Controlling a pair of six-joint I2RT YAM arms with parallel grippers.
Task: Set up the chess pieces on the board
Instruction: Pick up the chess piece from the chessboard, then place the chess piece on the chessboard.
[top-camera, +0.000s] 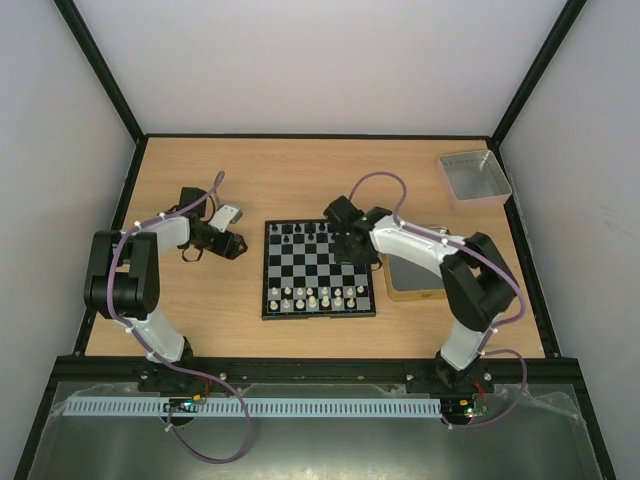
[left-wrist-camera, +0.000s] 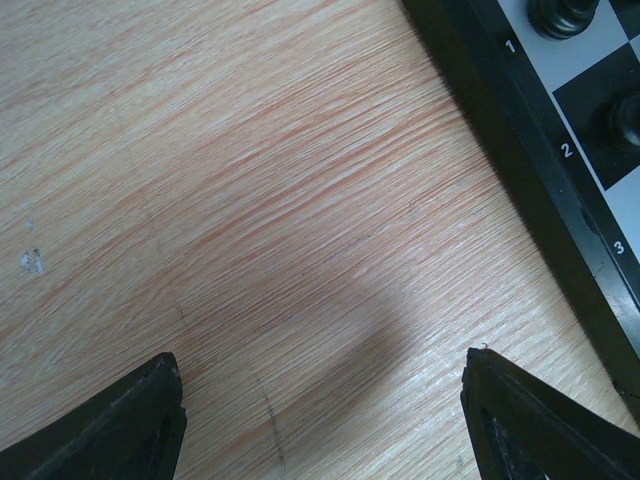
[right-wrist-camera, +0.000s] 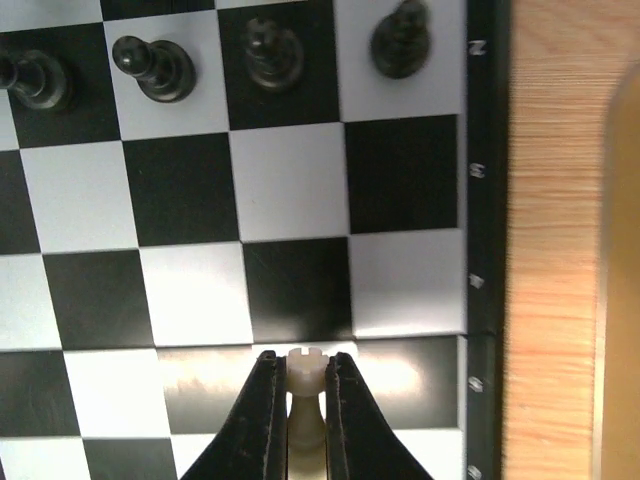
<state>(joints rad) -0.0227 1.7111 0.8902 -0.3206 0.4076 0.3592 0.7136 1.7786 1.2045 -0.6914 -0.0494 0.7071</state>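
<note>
Rook (right-wrist-camera: 307, 400), white, is pinched upside down in your right gripper (right-wrist-camera: 305, 358) over the board (right-wrist-camera: 288, 182); your left gripper (left-wrist-camera: 322, 358) hangs wide, empty, off-board.

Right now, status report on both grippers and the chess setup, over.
Right gripper shut on a white rook at the board. Left gripper open, empty, above the table. Black pieces stand apart from the rook.
</note>
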